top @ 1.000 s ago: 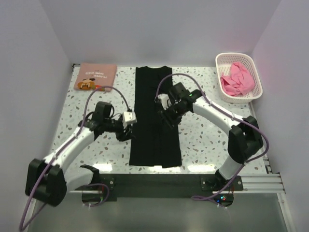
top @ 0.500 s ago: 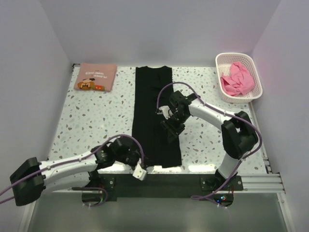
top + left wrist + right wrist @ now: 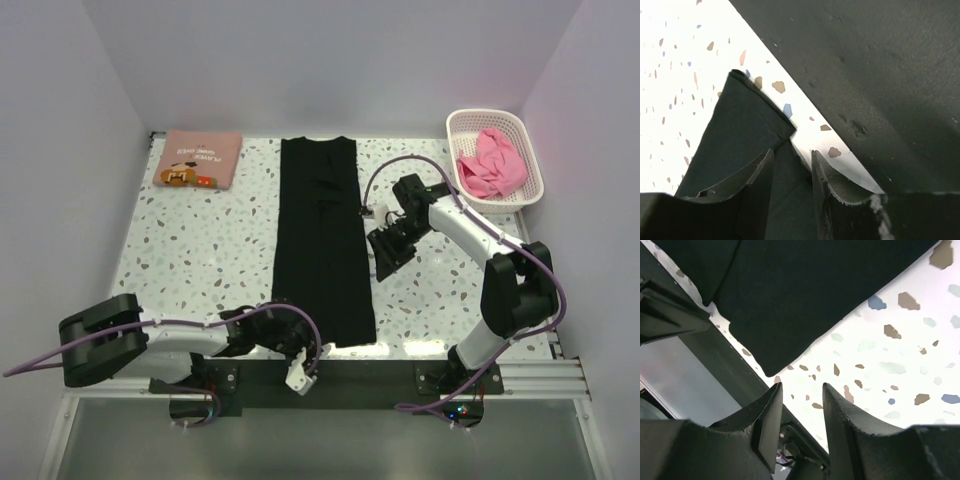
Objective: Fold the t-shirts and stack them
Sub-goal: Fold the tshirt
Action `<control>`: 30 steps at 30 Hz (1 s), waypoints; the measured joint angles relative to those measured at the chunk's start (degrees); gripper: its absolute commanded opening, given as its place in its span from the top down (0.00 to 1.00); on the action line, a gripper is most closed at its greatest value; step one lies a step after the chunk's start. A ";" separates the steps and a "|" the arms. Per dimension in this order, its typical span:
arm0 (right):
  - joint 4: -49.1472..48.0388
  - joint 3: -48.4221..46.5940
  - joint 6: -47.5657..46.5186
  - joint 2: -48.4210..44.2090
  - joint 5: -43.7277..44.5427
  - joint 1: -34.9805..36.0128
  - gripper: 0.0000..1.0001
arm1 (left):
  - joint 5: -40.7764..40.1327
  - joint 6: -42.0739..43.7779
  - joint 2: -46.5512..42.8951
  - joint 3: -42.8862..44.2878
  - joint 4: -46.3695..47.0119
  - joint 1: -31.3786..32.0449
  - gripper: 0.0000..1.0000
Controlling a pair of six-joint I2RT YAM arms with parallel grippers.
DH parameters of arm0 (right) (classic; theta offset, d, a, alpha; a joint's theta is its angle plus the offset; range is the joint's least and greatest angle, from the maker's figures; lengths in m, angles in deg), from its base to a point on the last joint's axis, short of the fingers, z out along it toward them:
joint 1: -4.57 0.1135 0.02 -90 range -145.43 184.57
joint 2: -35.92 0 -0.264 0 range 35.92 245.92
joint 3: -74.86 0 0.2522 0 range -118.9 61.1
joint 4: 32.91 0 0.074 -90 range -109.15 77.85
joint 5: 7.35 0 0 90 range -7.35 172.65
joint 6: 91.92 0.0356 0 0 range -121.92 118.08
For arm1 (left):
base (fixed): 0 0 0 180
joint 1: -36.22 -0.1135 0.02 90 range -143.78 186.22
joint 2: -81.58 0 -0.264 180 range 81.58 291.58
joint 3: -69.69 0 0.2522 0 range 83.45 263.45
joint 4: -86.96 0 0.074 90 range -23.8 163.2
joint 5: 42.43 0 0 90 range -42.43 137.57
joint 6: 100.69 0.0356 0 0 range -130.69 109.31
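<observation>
The left gripper [image 3: 302, 368] is lying low at the middle of the black shirt's near edge. From above, its fingertips are hiding under the wrist, so the jaws are not showing there. The left wrist camera is giving the closer look. The fingers [image 3: 757, 182] are standing partway apart, with a corner of the black shirt running down into the gap between them. I cannot tell whether they are pinching it or only straddling it. A dark surface is filling that view's upper right, and it is hard to say whether it is cloth or the dark plate [image 3: 345, 378] just past the shirt's near end.

The right gripper [image 3: 385, 255] is hovering just beside the black shirt's right edge, about halfway along. Its own camera is showing the jaws partway open over speckled table [image 3: 200, 240], holding nothing, with a corner of the shirt apart from the fingertips.

The black shirt is lying as a long narrow strip, its near end close to the table's near edge. Left of its far end, apart from it, the printed shirt [image 3: 201, 160] is lying folded flat. Well to the right of that far end, the basket [image 3: 455, 130] is holding the pink shirt [image 3: 490, 165], bunched and partly hidden by the basket wall. Bare table is lying open along both long edges of the strip.
</observation>
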 measured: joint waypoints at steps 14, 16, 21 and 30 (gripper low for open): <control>2.21 0.22 -1.57 0.11 -0.02 -1.53 0.59 | -1.31 4.35 11.41 2.62 8.87 0.44 0.59; 2.62 0.09 -2.01 0.35 0.00 -1.79 0.59 | -1.25 4.76 12.26 3.06 9.40 0.44 0.60; 3.50 -0.52 -2.82 1.25 -0.04 -2.56 0.60 | -1.01 5.88 14.01 4.20 10.12 0.44 0.60; 4.17 -0.85 -3.67 3.34 -0.07 -3.82 0.60 | -0.48 6.78 15.32 5.11 10.01 0.44 0.80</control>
